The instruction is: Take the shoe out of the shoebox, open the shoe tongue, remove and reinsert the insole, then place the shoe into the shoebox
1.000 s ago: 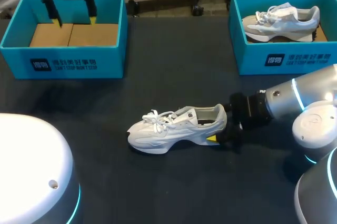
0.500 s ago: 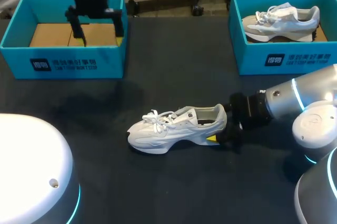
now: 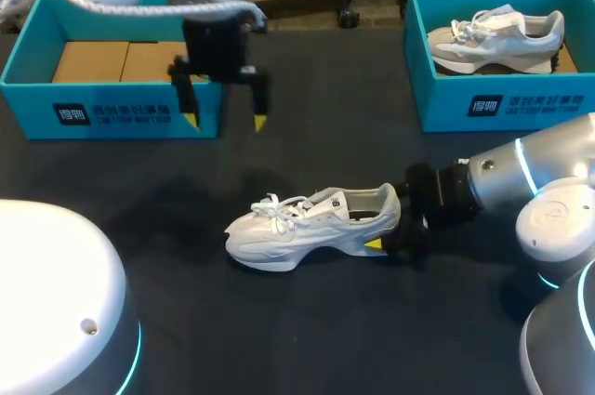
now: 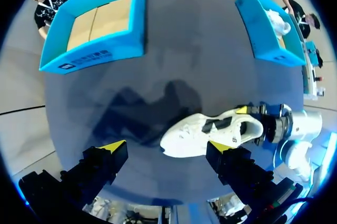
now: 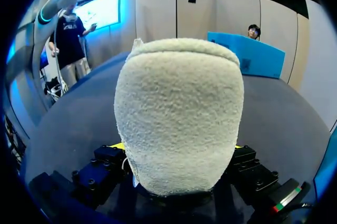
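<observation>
A white sneaker (image 3: 311, 225) lies on the dark table, toe to the left; in the left wrist view the sneaker (image 4: 210, 132) is ahead of and below my fingers. My right gripper (image 3: 386, 223) is shut on its heel, one yellow tip showing on the near side. The fuzzy heel (image 5: 179, 118) fills the right wrist view between the fingers. My left gripper (image 3: 224, 122) hangs open and empty above the table, just off the right wall of the empty blue shoebox (image 3: 112, 107), up and left of the shoe.
A second blue shoebox (image 3: 502, 102) at the back right holds another white sneaker (image 3: 497, 37). Bare dark tabletop lies between the boxes and around the shoe. My arms' white bases (image 3: 56, 302) fill the near corners.
My left gripper has come out from over the left shoebox, moving right and nearer, toward the shoe. The right gripper and the shoe have not moved.
</observation>
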{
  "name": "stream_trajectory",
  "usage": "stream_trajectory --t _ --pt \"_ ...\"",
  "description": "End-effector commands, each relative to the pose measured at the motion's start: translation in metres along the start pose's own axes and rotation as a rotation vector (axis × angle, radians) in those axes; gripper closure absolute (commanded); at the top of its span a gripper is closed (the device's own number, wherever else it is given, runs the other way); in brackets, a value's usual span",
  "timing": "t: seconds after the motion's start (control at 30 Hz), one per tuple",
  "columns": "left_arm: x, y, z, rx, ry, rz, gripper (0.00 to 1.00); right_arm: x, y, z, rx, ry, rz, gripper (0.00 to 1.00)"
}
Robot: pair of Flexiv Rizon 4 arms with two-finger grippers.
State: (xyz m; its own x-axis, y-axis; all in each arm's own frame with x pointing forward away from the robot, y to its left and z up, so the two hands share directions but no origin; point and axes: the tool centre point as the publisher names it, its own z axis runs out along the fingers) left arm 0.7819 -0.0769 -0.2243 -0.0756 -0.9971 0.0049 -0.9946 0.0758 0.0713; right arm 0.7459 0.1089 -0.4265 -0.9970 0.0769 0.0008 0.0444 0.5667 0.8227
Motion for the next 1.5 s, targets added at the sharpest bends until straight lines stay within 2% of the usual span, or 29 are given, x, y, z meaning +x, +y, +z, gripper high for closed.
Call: stream_trajectory --t 0.03,0.43,0.73,1.5 --pt "0.023 0.002 0.014 -0.005 -0.007 0.019 0.00 -0.001 -0.003 0.006 0.005 -0.003 0.000 1.00" --pt "0.079 0.011 0.047 -0.022 -0.012 0.099 0.00 -0.001 -0.003 0.006 0.005 -0.003 0.000 1.00" --pt "0.113 0.015 0.068 -0.010 -0.028 0.131 0.00 -0.001 -0.003 0.006 0.005 -0.003 0.000 1.00" --pt "0.147 0.019 0.102 0.044 0.007 0.114 0.00 -0.001 -0.003 0.006 0.005 -0.003 0.000 1.00"
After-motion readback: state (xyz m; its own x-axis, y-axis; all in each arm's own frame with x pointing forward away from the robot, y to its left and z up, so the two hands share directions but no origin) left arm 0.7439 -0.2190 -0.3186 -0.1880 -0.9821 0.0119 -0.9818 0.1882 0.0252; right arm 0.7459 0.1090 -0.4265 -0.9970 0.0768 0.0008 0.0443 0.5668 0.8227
